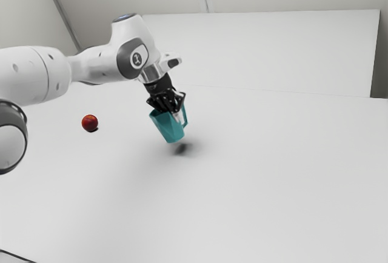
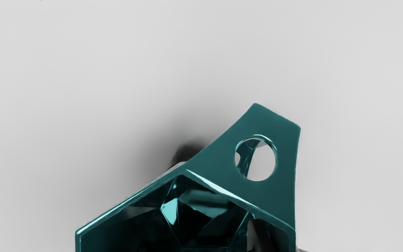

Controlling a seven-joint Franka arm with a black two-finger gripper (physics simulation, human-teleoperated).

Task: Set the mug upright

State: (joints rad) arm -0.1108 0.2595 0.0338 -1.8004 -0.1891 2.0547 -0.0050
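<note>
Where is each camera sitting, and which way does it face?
Exterior view: at the arm's side, looking across the white table at the teal faceted mug and a small round red object; the white jointed arm reaches in from this view's left, with its black two-finger tool.
Wrist view: on the arm's hand, looking past the tool into the mug's open mouth and onto the table beyond; part of one dark finger shows inside the mug.
Shared: the mug, its handle, its shadow and the table.

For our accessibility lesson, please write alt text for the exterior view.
A black claw on a white robot arm grips a teal mug, holding it tilted above a white table. A small round red object rests toward the exterior view's left.
</note>
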